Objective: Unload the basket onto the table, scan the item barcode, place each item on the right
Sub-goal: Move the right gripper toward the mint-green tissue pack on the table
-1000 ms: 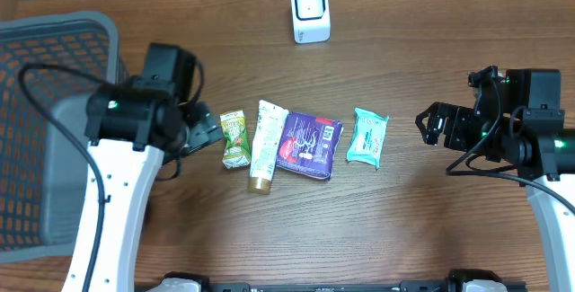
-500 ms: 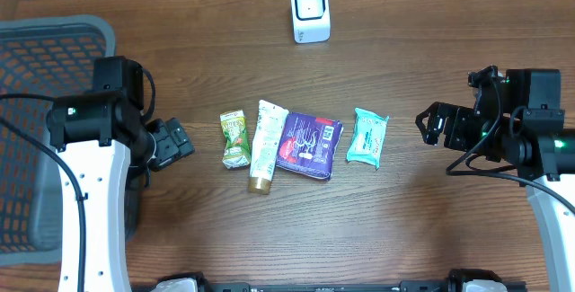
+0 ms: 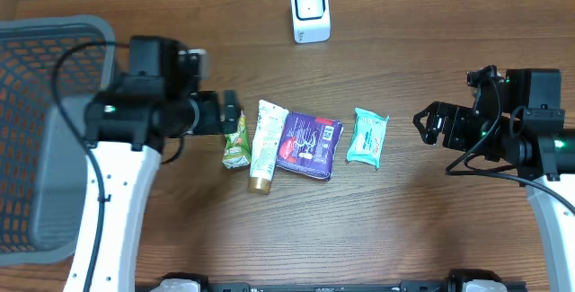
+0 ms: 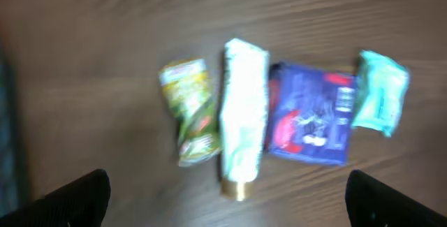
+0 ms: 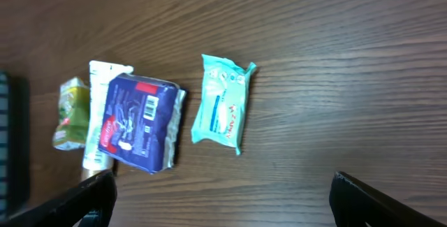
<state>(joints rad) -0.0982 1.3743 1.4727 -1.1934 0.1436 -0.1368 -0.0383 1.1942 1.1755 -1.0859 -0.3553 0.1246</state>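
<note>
Listener: Which step was this?
Describer: Reaching, it seemed. The left gripper [image 3: 232, 112] hung with jaws spread wide and empty, the green pouch [image 3: 235, 141] just ahead of them. The right gripper [image 3: 429, 123], also spread and empty, stood well apart from the teal packet [image 3: 367, 136].
Listener: Next?
Describer: Probably the right gripper closing on the teal packet, then showing its barcode to the scanner [image 3: 310, 12], far beyond both jaws.

Four items lie in a row mid-table [image 3: 404, 238]: from left to right a small pouch [image 3: 236, 146], a tube [image 3: 264, 144], a flat packet [image 3: 310, 146] touching the tube, and a wipes pack [image 3: 367, 137] set slightly apart. The scanner [image 3: 310, 11] stands behind them; a basket [image 3: 36, 76] sits far left.
</note>
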